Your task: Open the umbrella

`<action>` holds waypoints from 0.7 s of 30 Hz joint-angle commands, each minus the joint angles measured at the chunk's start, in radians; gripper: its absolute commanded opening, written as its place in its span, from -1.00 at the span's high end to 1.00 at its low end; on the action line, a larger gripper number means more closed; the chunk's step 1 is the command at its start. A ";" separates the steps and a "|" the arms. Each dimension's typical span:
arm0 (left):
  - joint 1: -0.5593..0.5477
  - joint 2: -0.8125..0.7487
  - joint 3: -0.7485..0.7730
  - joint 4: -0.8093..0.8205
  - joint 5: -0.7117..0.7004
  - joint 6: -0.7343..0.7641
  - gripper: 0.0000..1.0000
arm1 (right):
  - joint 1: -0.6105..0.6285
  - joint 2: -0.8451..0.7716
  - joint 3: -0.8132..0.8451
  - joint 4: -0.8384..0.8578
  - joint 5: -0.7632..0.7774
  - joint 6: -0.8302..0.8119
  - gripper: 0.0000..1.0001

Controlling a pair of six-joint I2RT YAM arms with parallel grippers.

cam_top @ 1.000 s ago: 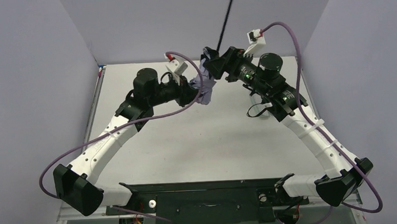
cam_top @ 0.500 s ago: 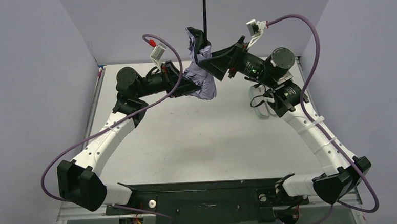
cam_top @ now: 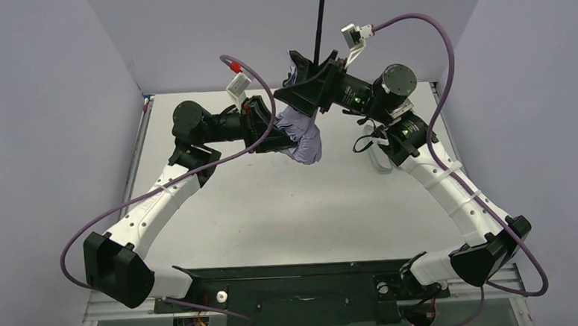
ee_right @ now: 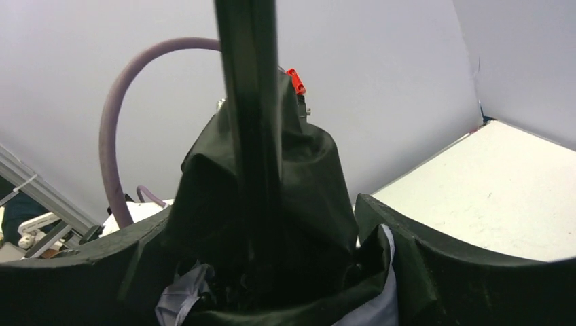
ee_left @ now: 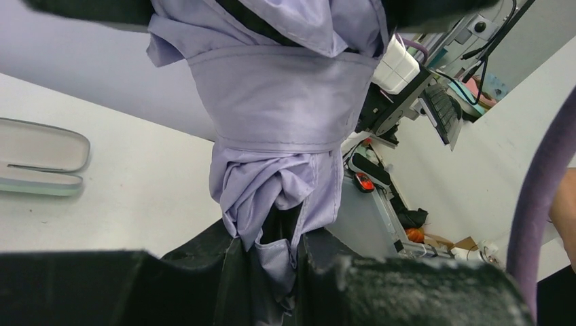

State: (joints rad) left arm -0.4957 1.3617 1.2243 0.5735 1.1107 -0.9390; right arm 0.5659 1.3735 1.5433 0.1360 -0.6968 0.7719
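Observation:
The umbrella (cam_top: 302,135) hangs in the air between both arms as a crumpled lavender bundle. Its thin black shaft (cam_top: 318,23) rises out of the top of the frame. My left gripper (cam_top: 277,136) is shut on the lower end of the lavender fabric (ee_left: 278,102), pinched between its jaws (ee_left: 280,255). My right gripper (cam_top: 301,93) straddles the upper part of the bundle. Its jaws stand wide, with the black underside fabric (ee_right: 299,204) and the shaft (ee_right: 248,102) bunched between them. The umbrella's handle is out of view.
A pale green glasses case (ee_left: 41,157) lies on the white table (cam_top: 296,207) behind the umbrella. Grey walls (cam_top: 37,109) close in the left, right and back sides. Purple cables (cam_top: 445,58) loop above both wrists.
The umbrella now sits slightly lower and to the right. The shaft swung from nearly upright to leaning right. The right jaws spread wider round the bundle.

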 commanded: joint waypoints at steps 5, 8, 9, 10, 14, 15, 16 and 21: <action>0.020 -0.031 0.054 0.121 0.047 0.020 1.00 | 0.018 -0.001 0.045 -0.002 0.073 -0.019 0.33; 0.046 -0.038 0.054 0.048 -0.001 0.076 0.86 | 0.011 -0.006 0.047 -0.058 0.158 -0.056 0.91; 0.054 -0.049 0.061 0.002 -0.051 0.105 0.75 | 0.007 -0.007 0.050 -0.073 0.180 -0.062 1.00; 0.072 -0.057 0.065 -0.103 -0.087 0.182 0.47 | 0.004 -0.011 0.051 -0.097 0.223 -0.072 1.00; 0.098 -0.162 0.082 -0.399 -0.412 0.514 -0.12 | 0.002 -0.038 0.031 -0.192 0.417 -0.128 1.00; 0.095 -0.181 0.068 -0.417 -0.525 0.578 -0.14 | 0.006 -0.041 0.022 -0.205 0.457 -0.135 1.00; 0.081 -0.208 0.062 -0.442 -0.580 0.693 -0.16 | 0.016 -0.046 0.018 -0.234 0.529 -0.144 1.00; -0.015 -0.237 0.039 -0.495 -0.727 0.963 -0.15 | 0.057 -0.032 0.000 -0.279 0.673 -0.126 1.00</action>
State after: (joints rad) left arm -0.4419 1.1564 1.2308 0.1669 0.5838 -0.3069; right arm 0.5865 1.3724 1.5391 -0.1352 -0.2001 0.6544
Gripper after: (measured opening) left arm 0.579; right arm 0.317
